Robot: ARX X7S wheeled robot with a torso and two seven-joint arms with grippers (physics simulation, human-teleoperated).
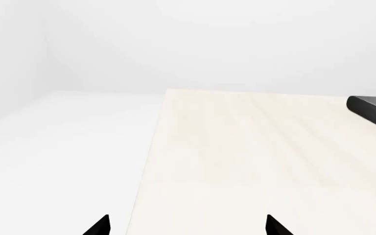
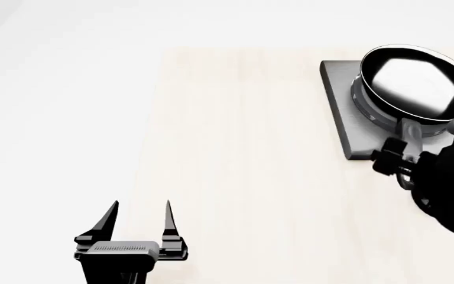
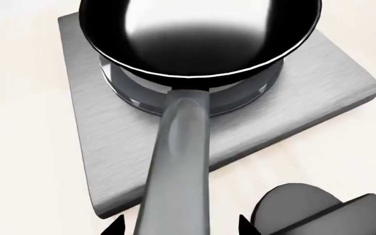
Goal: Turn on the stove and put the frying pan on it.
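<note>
One stove (image 2: 345, 112), one frying pan (image 2: 416, 80), two pincers. The pan sits on the stove's ring burner at the far right of the bench (image 2: 243, 154). The right pincer (image 2: 396, 157) reaches in at the pan's handle (image 3: 175, 166), fingertips either side; whether it grips, I cannot tell. The left pincer (image 2: 142, 213) hangs released by the bench's left edge, well apart, with bare bench between.

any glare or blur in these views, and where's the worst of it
Head view: a broad white glare fills the frying pan. Right wrist view: the same sheen runs down its bowl and handle, over the stove. Left wrist view: flat, even light on the table, no blur.
</note>
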